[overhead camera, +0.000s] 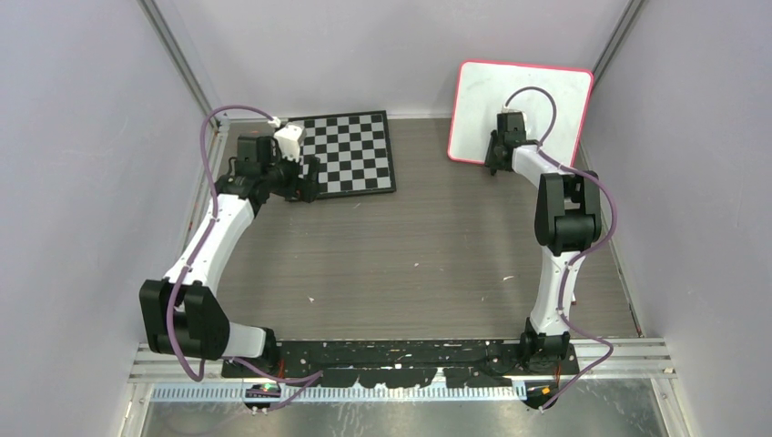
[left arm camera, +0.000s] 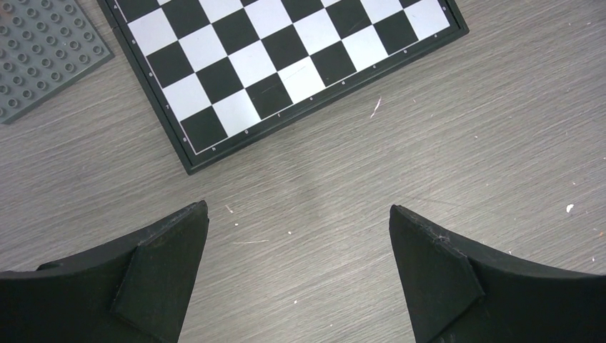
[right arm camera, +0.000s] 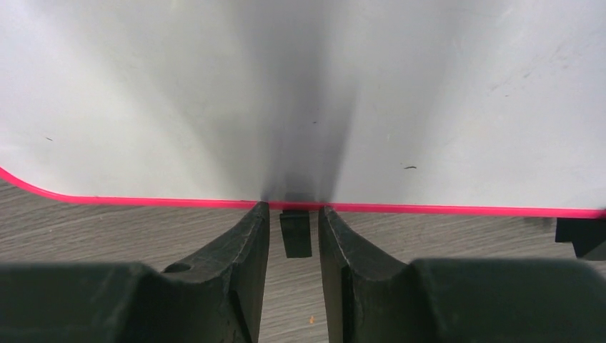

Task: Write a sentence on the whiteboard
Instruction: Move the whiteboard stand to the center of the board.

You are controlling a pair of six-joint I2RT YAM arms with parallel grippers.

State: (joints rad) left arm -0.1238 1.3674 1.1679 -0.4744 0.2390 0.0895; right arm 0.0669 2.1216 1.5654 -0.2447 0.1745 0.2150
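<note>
The whiteboard (overhead camera: pixel 482 96) stands upright at the back right, white with a pink-red rim. Its face shows blank, with no sentence on it, only a few tiny specks in the right wrist view (right arm camera: pixel 143 107). My right gripper (overhead camera: pixel 493 166) is low at the board's bottom edge. In its wrist view the right gripper (right arm camera: pixel 293 211) is slightly open and its fingertips touch the rim. A black clip foot (right arm camera: pixel 295 234) lies between the fingers, untouched. My left gripper (overhead camera: pixel 305 182) is wide open and empty over the bare table (left arm camera: pixel 299 214), beside the checkered board.
A black-and-white checkered board (overhead camera: pixel 350 150) lies flat at the back left, its near corner in the left wrist view (left arm camera: pixel 286 64). A grey studded plate (left arm camera: pixel 43 50) lies left of it. A second black foot (right arm camera: pixel 582 236) sits at the whiteboard's right. Walls enclose the table.
</note>
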